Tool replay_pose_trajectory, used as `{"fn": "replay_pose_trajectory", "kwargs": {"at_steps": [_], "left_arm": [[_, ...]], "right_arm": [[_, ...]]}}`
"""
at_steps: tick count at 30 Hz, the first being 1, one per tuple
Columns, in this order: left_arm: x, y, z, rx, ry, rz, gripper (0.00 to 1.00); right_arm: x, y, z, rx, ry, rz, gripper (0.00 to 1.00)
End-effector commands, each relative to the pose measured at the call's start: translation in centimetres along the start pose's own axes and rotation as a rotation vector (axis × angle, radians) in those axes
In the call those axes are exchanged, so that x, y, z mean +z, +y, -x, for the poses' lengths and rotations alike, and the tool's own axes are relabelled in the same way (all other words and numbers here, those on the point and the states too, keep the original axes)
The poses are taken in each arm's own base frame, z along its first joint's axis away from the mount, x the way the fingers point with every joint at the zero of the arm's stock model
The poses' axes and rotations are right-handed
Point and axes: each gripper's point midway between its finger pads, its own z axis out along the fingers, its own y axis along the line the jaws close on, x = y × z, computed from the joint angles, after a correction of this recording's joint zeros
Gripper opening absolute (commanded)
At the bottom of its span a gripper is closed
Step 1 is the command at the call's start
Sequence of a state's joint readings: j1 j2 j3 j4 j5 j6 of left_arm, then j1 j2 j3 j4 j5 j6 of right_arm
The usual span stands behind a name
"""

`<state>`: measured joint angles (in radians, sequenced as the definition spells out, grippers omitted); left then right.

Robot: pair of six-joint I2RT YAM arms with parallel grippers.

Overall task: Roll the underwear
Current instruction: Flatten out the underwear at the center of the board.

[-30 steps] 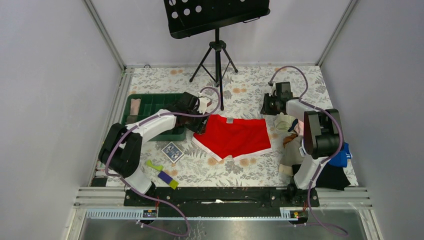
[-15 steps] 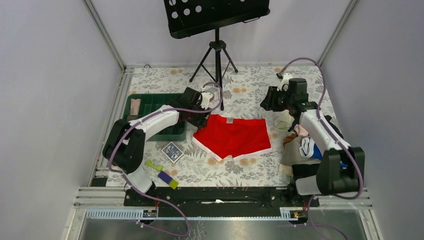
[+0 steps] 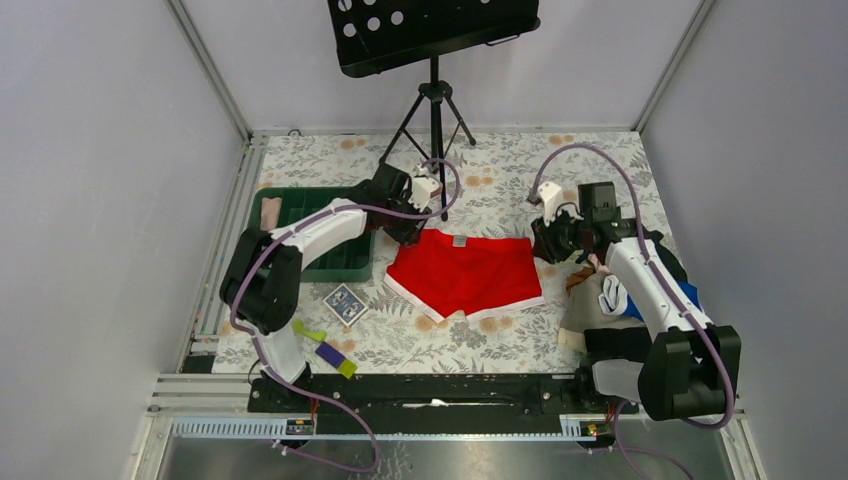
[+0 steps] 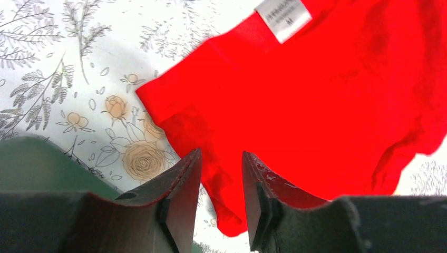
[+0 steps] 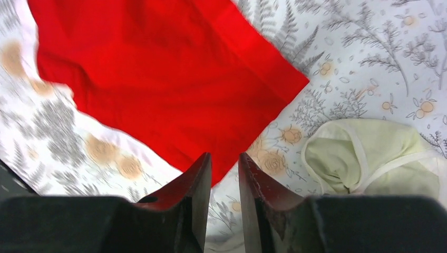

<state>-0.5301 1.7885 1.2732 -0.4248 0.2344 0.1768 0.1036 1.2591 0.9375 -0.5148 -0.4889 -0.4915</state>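
One underwear (image 3: pixel 463 272), flat overhead, label (image 4: pixel 283 18) probably M close-up

Underwear (image 3: pixel 465 272) lying spread flat at middle of floral table (image 3: pixel 500 185), white-trimmed leg edges facing arm bases. Left gripper (image 3: pixel 408 233) hanging at its far left corner, right gripper (image 3: pixel 543 245) hanging at its far right corner; whether fingers are touching cloth not showing from above. Green tray (image 3: pixel 300 215) sitting just left of left gripper, patterned card box (image 3: pixel 344 303) lying near underwear's left edge. Heap of clothes (image 3: pixel 605 300) lying beneath right arm. Music stand (image 3: pixel 432 40) standing at far side
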Motion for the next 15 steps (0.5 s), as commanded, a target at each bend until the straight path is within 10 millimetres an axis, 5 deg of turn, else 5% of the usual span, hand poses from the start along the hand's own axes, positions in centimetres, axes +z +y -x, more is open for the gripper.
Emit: {"fn": "replay_pose_trajectory", "kwargs": {"at_steps": [1,6,15], "left_arm": [[-2.8,-2.7,-0.2,0.143,-0.045,-0.131,0.39],[-3.7,-3.6,-2.9,0.143,-0.011,-0.159,0.45],[-5.0,-3.5,-3.8,0.122,-0.021,-0.113,0.5]], "right_arm": [[0.7,0.9,-5.0,-0.286,0.12,0.097,0.32],[3.0,0.9,-6.9,-0.325,0.202,0.154,0.3],[4.9,1.6,-11.4,-0.44,0.354,0.213,0.26]]}}
